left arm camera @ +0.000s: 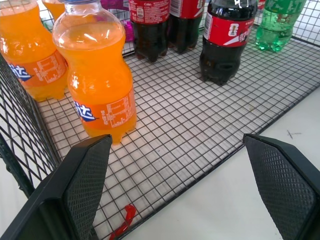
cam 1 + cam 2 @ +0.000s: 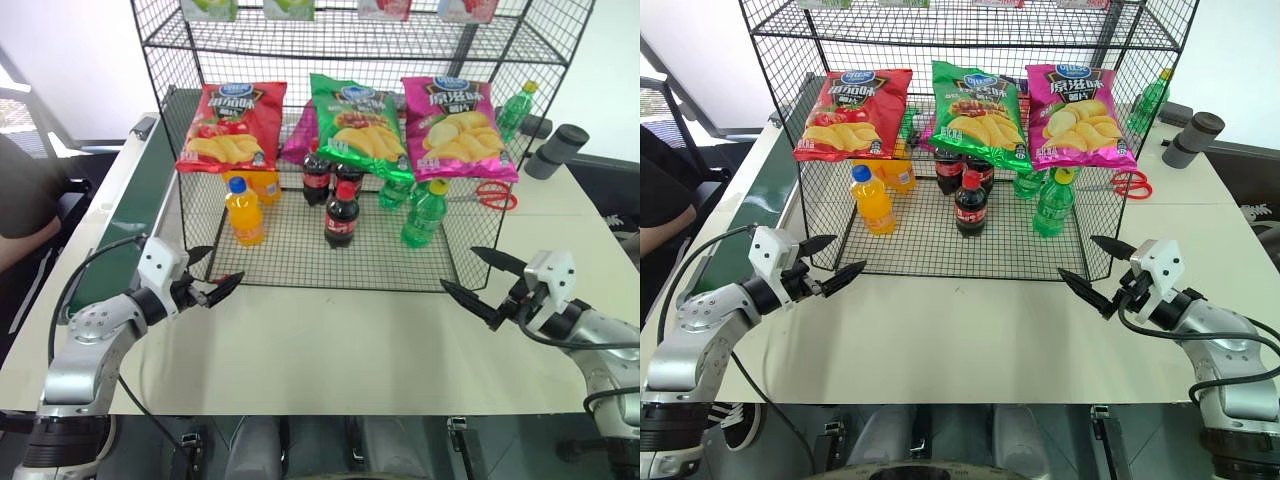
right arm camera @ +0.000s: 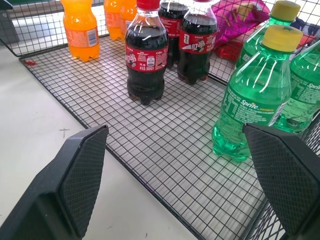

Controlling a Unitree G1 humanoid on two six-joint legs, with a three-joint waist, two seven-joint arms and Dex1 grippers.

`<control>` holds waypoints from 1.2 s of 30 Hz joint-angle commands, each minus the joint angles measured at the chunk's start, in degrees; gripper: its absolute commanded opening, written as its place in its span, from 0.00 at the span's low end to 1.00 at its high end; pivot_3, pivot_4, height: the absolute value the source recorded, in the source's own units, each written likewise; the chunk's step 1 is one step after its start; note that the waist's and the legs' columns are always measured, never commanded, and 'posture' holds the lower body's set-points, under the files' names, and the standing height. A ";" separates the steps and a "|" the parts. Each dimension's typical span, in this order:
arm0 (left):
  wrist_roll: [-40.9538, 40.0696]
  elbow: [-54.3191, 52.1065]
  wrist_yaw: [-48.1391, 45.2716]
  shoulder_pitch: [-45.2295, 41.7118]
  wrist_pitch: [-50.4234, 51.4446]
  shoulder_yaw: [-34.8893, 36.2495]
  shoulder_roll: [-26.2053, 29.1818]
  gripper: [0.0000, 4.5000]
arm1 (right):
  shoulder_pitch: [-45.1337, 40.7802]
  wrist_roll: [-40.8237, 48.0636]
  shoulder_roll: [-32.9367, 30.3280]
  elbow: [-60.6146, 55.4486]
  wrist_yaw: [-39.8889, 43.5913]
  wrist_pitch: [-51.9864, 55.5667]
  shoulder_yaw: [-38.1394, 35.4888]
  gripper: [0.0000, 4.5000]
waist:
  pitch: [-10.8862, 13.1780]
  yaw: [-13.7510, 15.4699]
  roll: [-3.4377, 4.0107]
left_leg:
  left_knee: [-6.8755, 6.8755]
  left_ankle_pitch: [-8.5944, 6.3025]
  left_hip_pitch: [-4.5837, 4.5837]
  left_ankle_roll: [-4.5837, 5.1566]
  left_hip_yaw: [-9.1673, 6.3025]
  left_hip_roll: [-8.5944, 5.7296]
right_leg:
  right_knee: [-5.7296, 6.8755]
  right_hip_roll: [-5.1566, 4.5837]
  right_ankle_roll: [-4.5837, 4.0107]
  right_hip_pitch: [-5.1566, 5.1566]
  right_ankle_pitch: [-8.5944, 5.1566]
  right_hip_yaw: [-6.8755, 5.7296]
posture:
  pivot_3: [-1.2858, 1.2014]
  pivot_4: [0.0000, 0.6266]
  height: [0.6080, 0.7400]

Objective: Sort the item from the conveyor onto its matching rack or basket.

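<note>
Before the basket [image 2: 300,270], left pincer [image 2: 212,277] and right pincer [image 2: 487,283] hover level, agape, seemingly empty.

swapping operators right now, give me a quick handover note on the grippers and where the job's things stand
Left gripper: jaws open, holding nothing, at the basket's front left corner.
Right gripper: jaws open, holding nothing, at the front right corner.
Three cola bottles stand upright in the wire basket; the front cola bottle is ahead of the other two, between the orange-drink bottles and the green bottles.
Conveyor lies along the left; no item seen on its visible part.
Done: cola appears sorted.
Left: check the belt for another item.
</note>
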 commanded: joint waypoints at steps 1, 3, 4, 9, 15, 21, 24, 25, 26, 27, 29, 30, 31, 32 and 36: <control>-0.36 -0.61 -0.50 -0.99 -1.46 0.60 -0.20 1.00 | -0.48 0.59 0.50 1.07 0.66 -2.11 -1.89 0.99 | 0.00 0.01 0.00 | 0.00 0.00 0.00 0.00 0.00 0.00 | 0.00 0.00 0.00 0.00 0.00 0.00 | 0.52 0.24 1.00; -0.03 -0.34 0.08 -1.29 -1.56 0.68 -0.42 1.00 | -0.72 0.51 0.51 1.88 0.96 -2.72 -1.76 0.99 | 0.00 0.01 0.00 | 0.00 0.00 0.00 0.00 0.00 0.00 | 0.00 0.00 0.00 0.01 0.00 0.00 | 0.52 0.24 1.00; -0.06 -0.29 0.23 -1.35 -1.39 0.77 -0.50 1.00 | -0.80 0.52 0.51 2.13 1.06 -2.97 -1.70 0.99 | 0.00 0.02 0.00 | 0.01 0.00 0.00 0.00 0.00 0.00 | 0.00 0.00 0.00 0.01 0.00 0.00 | 0.52 0.24 1.00; 0.32 -0.21 0.39 -1.03 -1.40 0.78 -0.47 1.00 | -1.16 0.61 0.57 2.65 1.34 -3.51 -1.58 0.99 | 0.00 -0.06 0.00 | 0.01 0.00 0.01 0.00 0.00 0.00 | 0.00 0.01 0.00 0.01 0.00 0.00 | 0.52 0.24 1.00; 0.53 0.03 0.64 -0.54 -1.68 0.87 -0.55 1.00 | -0.88 0.65 0.65 1.88 0.98 -3.35 -1.58 0.99 | 0.00 0.00 0.00 | 0.01 0.00 0.01 0.00 0.00 0.00 | 0.01 0.01 0.00 0.01 0.00 0.00 | 0.52 0.24 1.00; 0.59 0.19 0.90 -0.28 -1.94 0.71 -0.75 1.00 | -0.64 0.81 0.41 0.93 0.32 -2.63 -1.70 0.99 | 0.00 -0.01 0.00 | 0.01 0.00 0.01 0.00 0.00 0.00 | 0.01 0.01 0.00 0.01 0.00 0.00 | 0.52 0.24 1.00; 0.69 0.22 1.20 -0.18 -2.16 0.60 -1.13 1.00 | -1.14 0.76 0.23 1.11 0.19 -2.34 -1.45 0.99 | 0.00 -0.02 0.00 | 0.01 0.00 0.01 0.00 0.00 0.00 | 0.01 0.01 0.00 0.01 0.00 0.00 | 0.52 0.24 1.00; 0.71 0.19 1.26 -0.13 -2.21 0.59 -1.21 1.00 | -1.20 0.74 0.21 1.13 0.18 -2.30 -1.39 0.99 | 0.00 -0.02 0.00 | 0.01 0.00 0.01 0.00 0.00 0.00 | 0.01 0.01 0.00 0.01 0.00 0.00 | 0.52 0.24 1.00; 0.69 0.12 1.39 -0.03 -2.25 0.63 -1.37 1.00 | -1.42 0.67 0.18 1.23 0.17 -2.20 -1.25 0.99 | 0.00 -0.01 0.00 | 0.01 0.00 0.01 0.00 0.00 0.00 | 0.01 0.01 0.00 0.01 0.00 0.00 | 0.52 0.24 1.00; 0.69 0.06 1.47 0.04 -2.27 0.67 -1.48 1.00 | -1.57 0.62 0.16 1.29 0.16 -2.12 -1.15 0.99 | 0.00 0.00 0.00 | 0.02 0.00 0.01 0.00 0.00 0.00 | 0.01 0.01 0.00 0.01 0.00 0.00 | 0.52 0.24 1.00; 0.74 0.00 1.62 0.20 -2.38 0.71 -1.64 1.00 | -2.10 0.49 0.18 1.40 0.04 -1.90 -0.90 0.99 | 0.00 -0.03 0.00 | 0.02 0.00 0.01 0.00 0.00 0.00 | 0.01 0.01 0.00 0.02 0.00 0.00 | 0.52 0.24 1.00; 0.76 -0.07 1.73 0.30 -2.44 0.73 -1.76 1.00 | -2.53 0.36 0.19 1.39 -0.11 -1.70 -0.64 0.99 | 0.00 -0.03 0.00 | 0.02 0.00 0.01 0.00 0.00 0.00 | 0.01 0.01 0.00 0.02 0.00 0.01 | 0.52 0.24 1.00; 0.77 -0.11 1.80 0.38 -2.50 0.74 -1.84 1.00 | -2.83 0.27 0.20 1.38 -0.22 -1.55 -0.46 0.99 | 0.00 -0.04 0.00 | 0.02 0.00 0.01 0.00 0.00 0.00 | 0.01 0.01 0.00 0.02 0.00 0.00 | 0.52 0.24 1.00; 0.75 -0.16 1.89 0.45 -2.55 0.76 -1.93 1.00 | -3.11 0.23 0.21 1.35 -0.28 -1.40 -0.31 0.99 | 0.00 -0.04 0.00 | 0.02 0.00 0.01 0.00 0.00 0.00 | 0.01 0.01 0.00 0.02 0.00 0.00 | 0.52 0.24 1.00; 0.67 -0.32 2.09 0.89 -2.71 0.90 -2.02 1.00 | -3.45 0.27 0.29 0.66 -0.48 -0.72 -0.02 0.99 | 0.00 0.01 0.00 | 0.02 0.00 0.02 0.00 0.00 0.00 | 0.01 0.00 0.00 0.02 0.00 0.00 | 0.52 0.24 1.00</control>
